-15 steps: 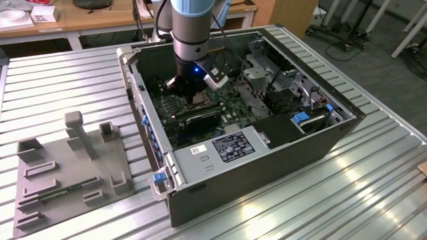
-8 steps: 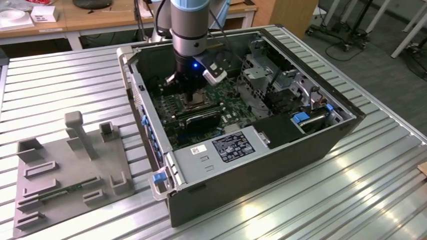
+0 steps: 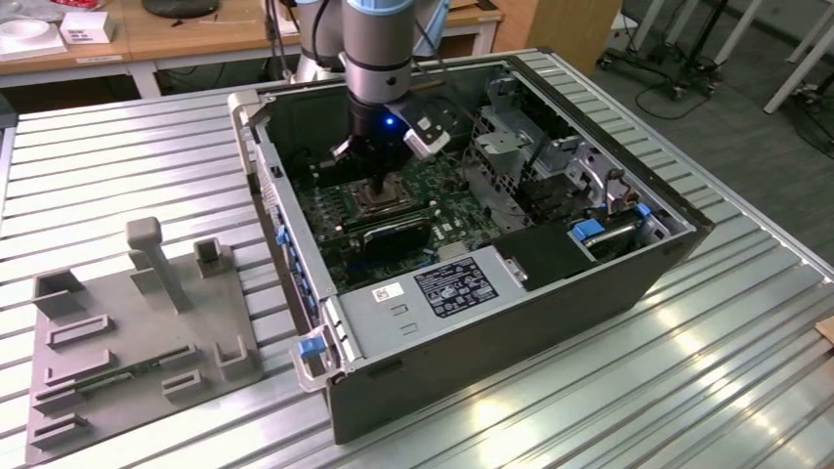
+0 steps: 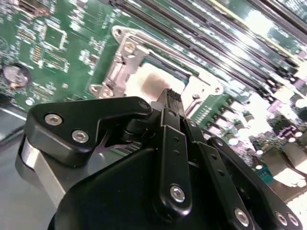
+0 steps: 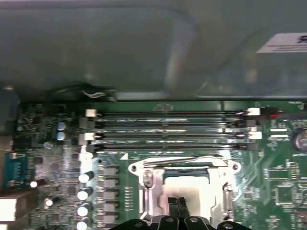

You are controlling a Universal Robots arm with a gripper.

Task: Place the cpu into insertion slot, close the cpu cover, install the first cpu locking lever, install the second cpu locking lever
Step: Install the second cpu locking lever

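Cpu [image 5: 184, 197] seen lying flat in slot [image 4: 144, 62], pale face up, directly under fingertips; square, so no long axis noted. Cover [image 5: 148, 189] seen lowered as silvery frame around cpu, its window just ahead of jaws. Gripper [image 4: 173, 98] held vertical over socket inside case [image 3: 678, 244]; fingers [image 5: 176, 207] pressed together, nothing held between them, tips at or just above cpu face; contact cannot be told. Memory slots [image 5: 168, 129] seen beyond jaws.

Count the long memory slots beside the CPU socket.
4, lying parallel between the insertion slot and the case wall: first, second, third, fourth. The pincer hides none.
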